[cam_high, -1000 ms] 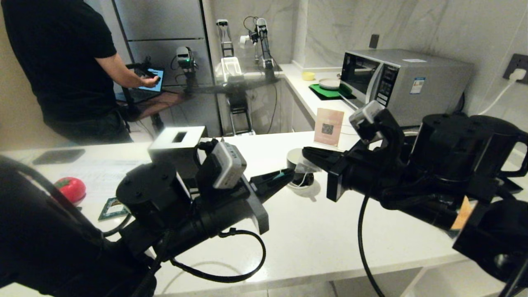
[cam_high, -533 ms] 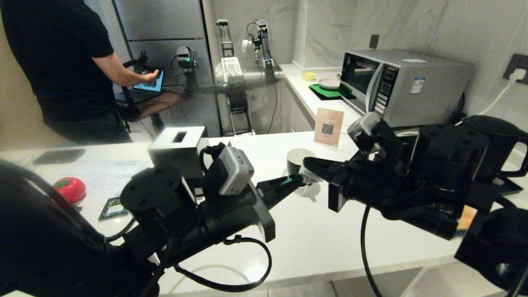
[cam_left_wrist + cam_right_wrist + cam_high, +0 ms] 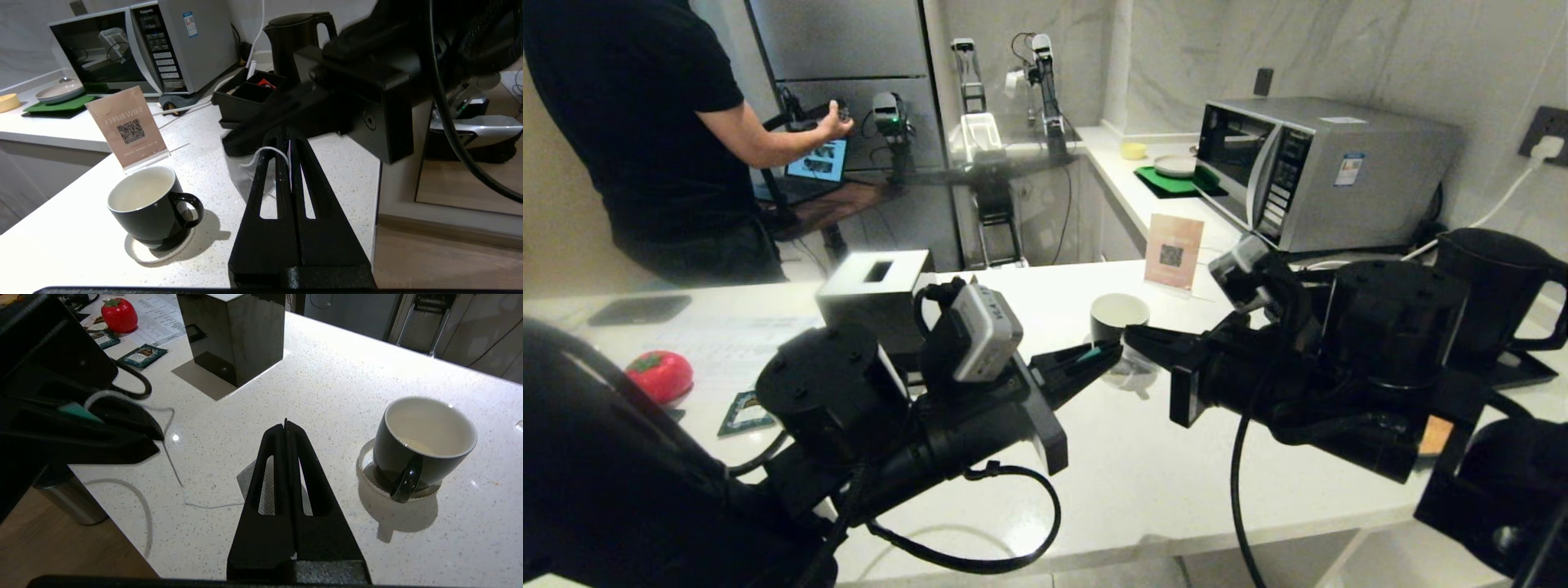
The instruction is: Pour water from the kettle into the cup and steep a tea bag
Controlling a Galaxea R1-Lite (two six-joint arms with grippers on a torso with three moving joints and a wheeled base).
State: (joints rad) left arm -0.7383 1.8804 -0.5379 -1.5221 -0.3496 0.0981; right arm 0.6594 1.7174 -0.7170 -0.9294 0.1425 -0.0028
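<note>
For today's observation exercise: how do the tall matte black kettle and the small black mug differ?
The tall matte black kettle is far larger than the small black mug. The kettle is black all over; the mug is white inside. The kettle stands beside the microwave; the mug sits on a white saucer mid-counter. Both stand upright with black loop handles.

A white speckled worktop (image 3: pixel 1160 474) runs across the room and turns along pale marble-veined walls (image 3: pixel 1380 49). A silver microwave (image 3: pixel 1319 167) stands on it by the wall, with a plug in a dark wall socket (image 3: pixel 1547 135) to its right. Further back lie a green mat (image 3: pixel 1176 181) with a plate (image 3: pixel 1174 166) and a small yellow bowl (image 3: pixel 1132 150). A tall steel fridge (image 3: pixel 849 73) fills the far corner. On the left a person in a black shirt (image 3: pixel 645 139) stands at a dark side table with a laptop (image 3: pixel 818 160). Wood flooring (image 3: pixel 449 261) shows beyond the worktop's edge. Soft light glares off the surface.
</note>
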